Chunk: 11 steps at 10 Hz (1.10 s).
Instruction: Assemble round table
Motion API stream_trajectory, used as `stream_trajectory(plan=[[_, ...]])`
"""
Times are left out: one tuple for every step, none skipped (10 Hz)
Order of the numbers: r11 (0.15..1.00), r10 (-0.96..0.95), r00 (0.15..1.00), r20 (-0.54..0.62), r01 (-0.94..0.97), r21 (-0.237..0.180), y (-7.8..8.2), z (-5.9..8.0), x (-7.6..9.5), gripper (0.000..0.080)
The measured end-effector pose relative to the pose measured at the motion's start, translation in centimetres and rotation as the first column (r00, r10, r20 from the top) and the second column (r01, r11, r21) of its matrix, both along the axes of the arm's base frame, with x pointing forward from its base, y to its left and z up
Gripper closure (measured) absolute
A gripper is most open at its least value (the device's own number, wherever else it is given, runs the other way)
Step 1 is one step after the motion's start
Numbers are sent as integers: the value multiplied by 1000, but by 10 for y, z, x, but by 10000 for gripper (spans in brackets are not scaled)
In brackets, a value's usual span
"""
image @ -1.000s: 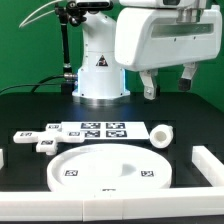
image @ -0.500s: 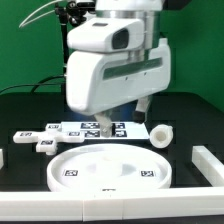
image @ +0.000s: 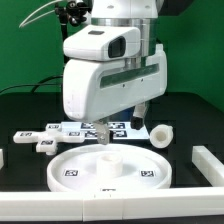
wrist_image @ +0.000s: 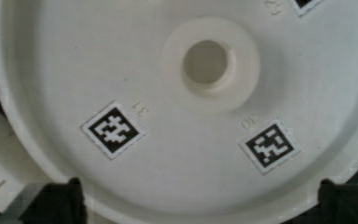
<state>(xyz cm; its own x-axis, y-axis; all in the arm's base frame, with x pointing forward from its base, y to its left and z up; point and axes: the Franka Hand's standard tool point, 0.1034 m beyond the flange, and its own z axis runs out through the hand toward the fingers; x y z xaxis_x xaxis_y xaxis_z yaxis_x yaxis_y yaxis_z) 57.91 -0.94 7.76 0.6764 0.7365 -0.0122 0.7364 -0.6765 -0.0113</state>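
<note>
The large rimmed round disc (image: 108, 168) lies flat on the black table at the front. In the wrist view the disc (wrist_image: 158, 110) fills the picture, showing its centre hole (wrist_image: 211, 65) and two square tags. My gripper (image: 118, 130) hangs over the far part of the disc, open and empty. In the wrist view the gripper (wrist_image: 197, 205) has its dark fingertips (wrist_image: 51, 200) wide apart at the picture's edge. The short cylinder leg (image: 160, 134) lies at the exterior view's right of the disc. The cross-shaped piece (image: 38, 140) lies at the exterior view's left.
The marker board (image: 75, 127) lies behind the disc, partly hidden by my gripper. White rail blocks stand at the exterior view's right (image: 208, 160), left (image: 3, 158) and front (image: 100, 196). The arm's base (image: 95, 80) stands at the back.
The gripper has moved from the upper right down and towards the exterior view's left, and now hangs low over the disc. The parts have not moved.
</note>
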Motion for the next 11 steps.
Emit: stream_trajectory(plan=[[1000,11,1000,7,-11,4,-5,-12,-2,150],[1000,9,1000,-3,-9,7,-6,-24,-7,150],[1000,9,1000,-15,-9,9,-6,-32,-12,150],[1000,7,1000,-22,-7,9,-6,-36,-13,150],[1000,5,1000,-28,-5,11,-8,-41,-15,150],[1000,6,1000,-25,-6,12,-11,-48,-16,150],[1000,3,1000,-22,-2,14,-15,-53,-17,150],[1000,1,1000,-21,0,15,-17,-57,-18,150],[1000,0,1000,-15,1,16,-18,-61,-21,150],[1000,-1,1000,-17,2,16,-18,-64,-23,150],[1000,-1,1000,-19,2,16,-18,-65,-23,150]])
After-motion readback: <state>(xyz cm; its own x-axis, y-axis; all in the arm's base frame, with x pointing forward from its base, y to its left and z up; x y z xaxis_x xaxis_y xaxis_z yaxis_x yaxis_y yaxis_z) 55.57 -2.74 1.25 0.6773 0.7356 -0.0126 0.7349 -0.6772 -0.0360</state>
